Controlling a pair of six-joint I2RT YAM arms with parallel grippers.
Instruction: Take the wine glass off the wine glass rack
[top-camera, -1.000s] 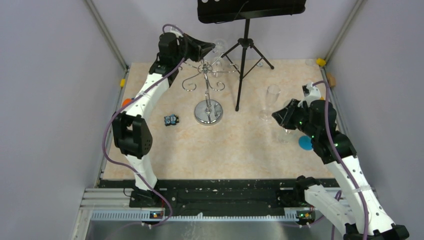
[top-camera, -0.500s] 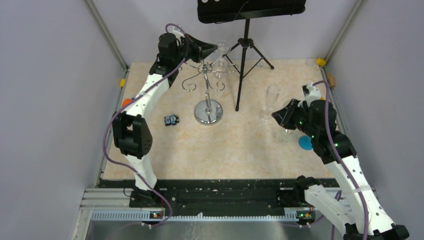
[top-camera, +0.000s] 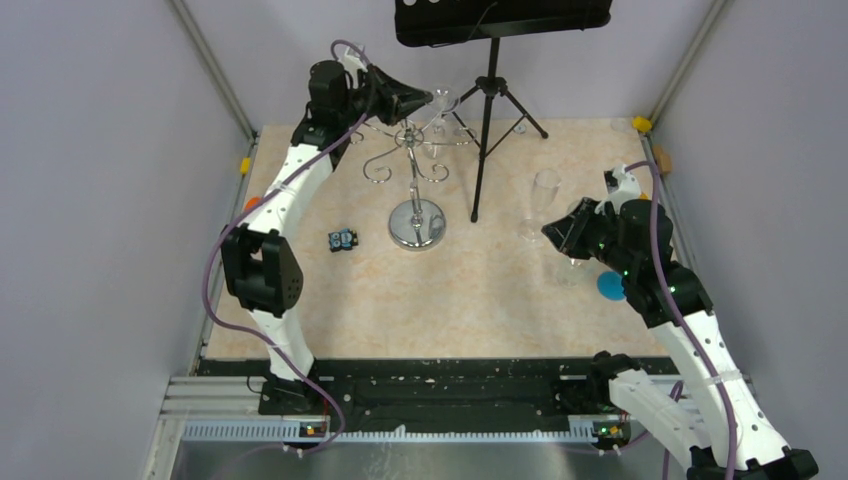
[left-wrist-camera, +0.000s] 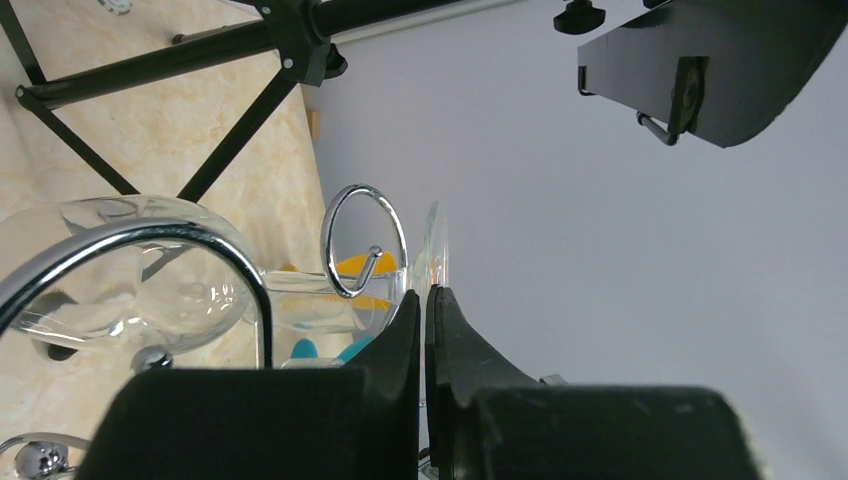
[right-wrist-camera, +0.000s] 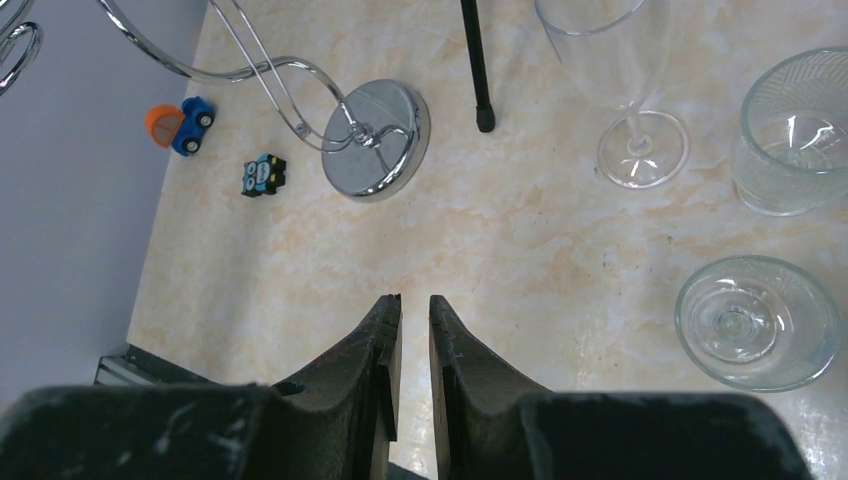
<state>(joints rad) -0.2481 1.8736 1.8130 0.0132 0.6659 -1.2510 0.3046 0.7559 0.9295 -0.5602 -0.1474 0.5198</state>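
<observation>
Precariously, the left gripper is pinching the wine glass by its thin foot. A skewed pull is risking slippage or snagging on the wine glass rack.

The right gripper hangs above the marbled table, its fingers slightly apart with nothing between them. Beyond it the rack stands on its round chrome base, near a toy car and a small blue toy. A stemmed glass, a ribbed bowl and a round glass stand apart on the other side.
</observation>
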